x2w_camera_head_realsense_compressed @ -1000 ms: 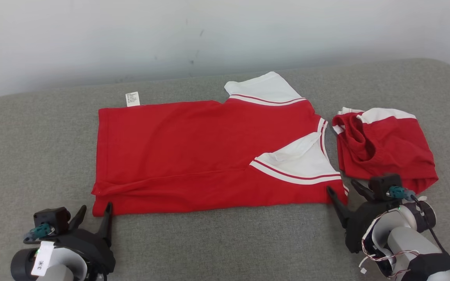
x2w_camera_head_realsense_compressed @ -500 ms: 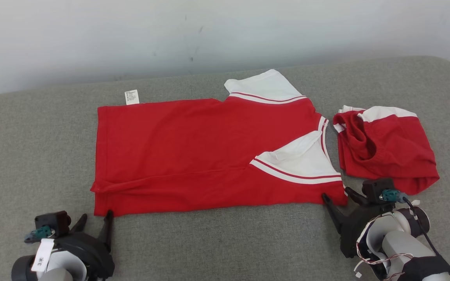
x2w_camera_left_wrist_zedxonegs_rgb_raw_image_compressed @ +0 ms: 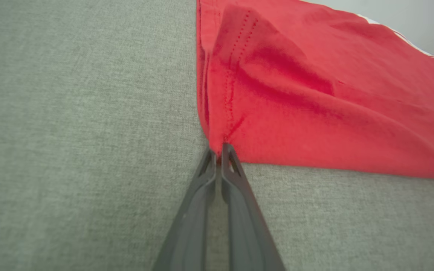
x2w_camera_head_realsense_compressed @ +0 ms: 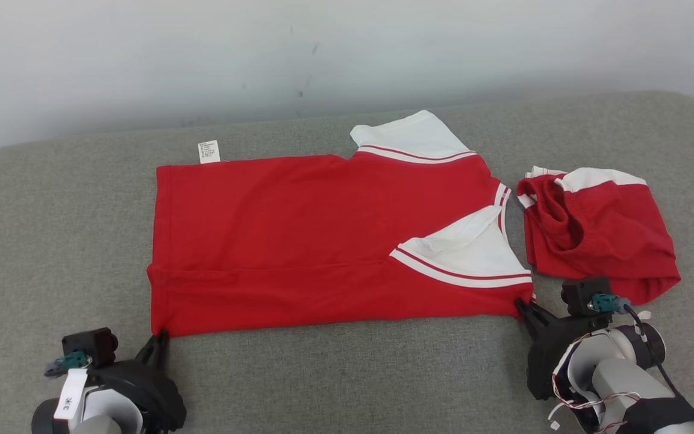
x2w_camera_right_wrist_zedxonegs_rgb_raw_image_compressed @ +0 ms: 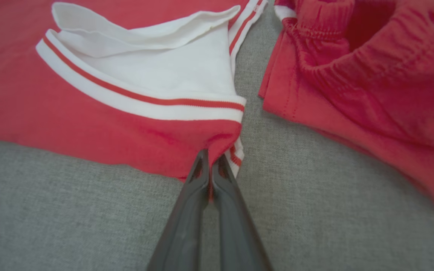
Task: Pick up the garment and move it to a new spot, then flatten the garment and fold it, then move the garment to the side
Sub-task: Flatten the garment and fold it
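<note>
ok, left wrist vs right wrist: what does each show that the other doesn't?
Left wrist: left hand shut on the shirt at its plain red hem corner. Right wrist: right hand shut on the corner by the white sleeve; shorts lie beside the shirt, a gap between them. Both: the shirt, pinched at a corner, on the grey cushion.

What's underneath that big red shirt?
The red shirt lies on the grey cushion, which shows all round it. Whether anything else lies beneath the cloth is hidden.
</note>
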Controlling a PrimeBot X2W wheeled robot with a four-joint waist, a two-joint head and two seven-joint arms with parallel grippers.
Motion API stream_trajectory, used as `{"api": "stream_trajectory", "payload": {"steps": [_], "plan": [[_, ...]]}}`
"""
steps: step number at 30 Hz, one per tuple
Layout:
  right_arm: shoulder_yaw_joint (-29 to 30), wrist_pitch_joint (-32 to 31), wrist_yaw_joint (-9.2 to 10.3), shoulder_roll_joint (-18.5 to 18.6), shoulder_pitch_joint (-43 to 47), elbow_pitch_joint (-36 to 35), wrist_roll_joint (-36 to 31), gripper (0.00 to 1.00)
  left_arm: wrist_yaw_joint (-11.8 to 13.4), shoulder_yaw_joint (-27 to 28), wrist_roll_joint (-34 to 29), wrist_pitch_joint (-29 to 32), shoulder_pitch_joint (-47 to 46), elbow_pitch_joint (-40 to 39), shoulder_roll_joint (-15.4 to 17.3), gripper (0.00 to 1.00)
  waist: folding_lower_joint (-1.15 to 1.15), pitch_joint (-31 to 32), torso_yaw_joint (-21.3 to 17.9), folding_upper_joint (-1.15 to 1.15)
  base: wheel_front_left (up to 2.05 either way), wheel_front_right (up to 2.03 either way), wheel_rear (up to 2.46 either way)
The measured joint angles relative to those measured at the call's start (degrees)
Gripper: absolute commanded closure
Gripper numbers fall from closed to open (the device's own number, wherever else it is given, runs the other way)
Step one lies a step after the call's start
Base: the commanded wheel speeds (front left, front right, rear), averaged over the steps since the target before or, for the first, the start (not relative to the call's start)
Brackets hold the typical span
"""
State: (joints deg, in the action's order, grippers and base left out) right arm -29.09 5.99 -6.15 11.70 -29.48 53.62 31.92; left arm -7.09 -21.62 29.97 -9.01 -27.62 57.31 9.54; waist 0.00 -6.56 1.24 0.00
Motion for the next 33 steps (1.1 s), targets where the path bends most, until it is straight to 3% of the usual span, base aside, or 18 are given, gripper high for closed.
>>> {"api": "stream_trajectory", "payload": {"steps": [15,33], "plan": [[1.52,1.15,-0.44,1.24,4.91,-0.07,2.86,1.0,-0.07,-1.46,0.19,-1.76,3.44,1.53,-0.57,1.0,0.0,4.96,1.08,0.0,0.0,0.0,0.0],[1.96,2.02,-0.92,3.03,18.16,-7.72,6.54,1.0,-0.51,-2.99,0.24,-3.14,12.4,-0.54,0.74,1.0,-0.01,10.06,1.22,0.0,0.0,0.0,0.0]]}}
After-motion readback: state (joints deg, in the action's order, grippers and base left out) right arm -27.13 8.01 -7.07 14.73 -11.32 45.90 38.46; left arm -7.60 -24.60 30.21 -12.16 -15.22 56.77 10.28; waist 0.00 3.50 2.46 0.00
